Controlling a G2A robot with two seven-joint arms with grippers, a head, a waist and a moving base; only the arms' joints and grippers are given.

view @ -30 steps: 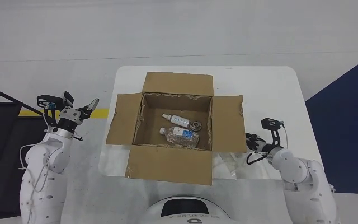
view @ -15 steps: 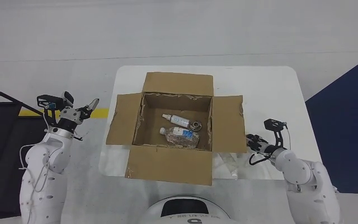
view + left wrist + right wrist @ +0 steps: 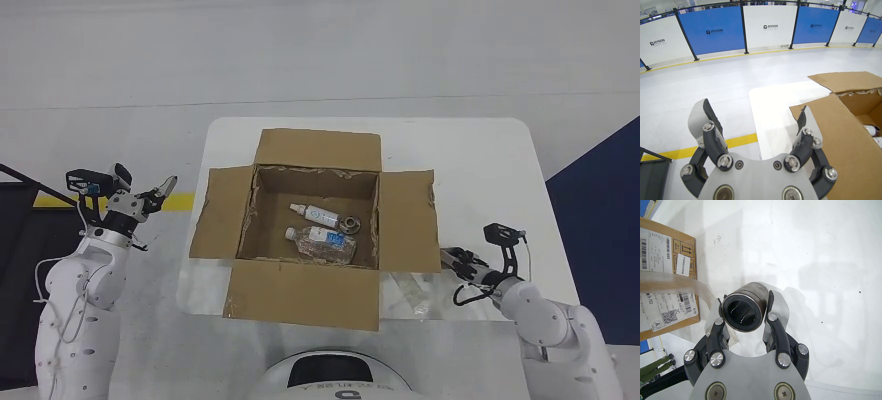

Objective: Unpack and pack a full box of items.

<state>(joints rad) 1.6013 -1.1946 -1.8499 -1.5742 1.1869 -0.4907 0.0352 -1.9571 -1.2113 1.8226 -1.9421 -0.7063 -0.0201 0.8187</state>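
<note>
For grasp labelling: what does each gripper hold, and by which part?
The right gripper is opening around the metal bearing sleeve at its curved sides; the left gripper is open, holding nothing.

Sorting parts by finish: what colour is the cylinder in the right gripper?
The cylinder is dark grey metal with a black end; right wrist view.

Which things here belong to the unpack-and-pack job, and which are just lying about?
Job: cardboard box; white bottle, clear bottle and metal ring inside it; steel bearing in the right gripper.
Lying about: clear plastic beside the box, fence panels, yellow floor line.
</note>
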